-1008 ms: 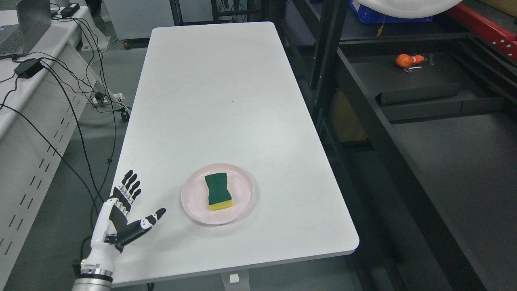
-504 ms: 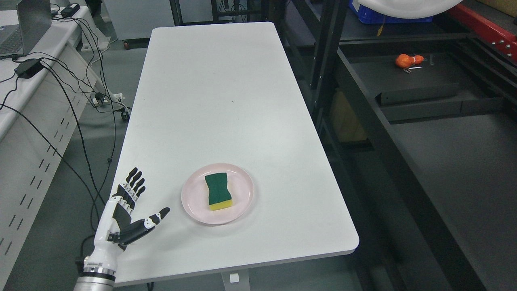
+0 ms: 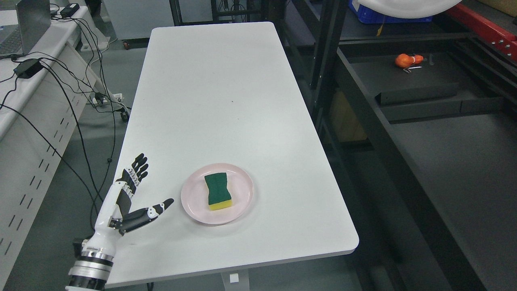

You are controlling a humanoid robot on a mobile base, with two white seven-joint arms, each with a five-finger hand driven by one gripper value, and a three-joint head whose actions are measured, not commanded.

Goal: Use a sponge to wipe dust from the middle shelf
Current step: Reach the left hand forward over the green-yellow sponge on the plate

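Observation:
A green-topped yellow sponge lies on a pink plate near the front of the white table. My left hand hovers over the table's front left corner, well left of the plate, fingers spread and thumb pointing toward the plate, holding nothing. The dark shelf unit stands to the right of the table, its wide shelf surface open to view. My right arm does not show.
An orange object with small metal bits lies at the back of the dark shelf. A black box sits on that shelf. A bench with cables and a laptop stands at the left.
My left hand has risen and moved forward and slightly right over the table's corner, toward the plate, staying open. Sponge and plate have not moved.

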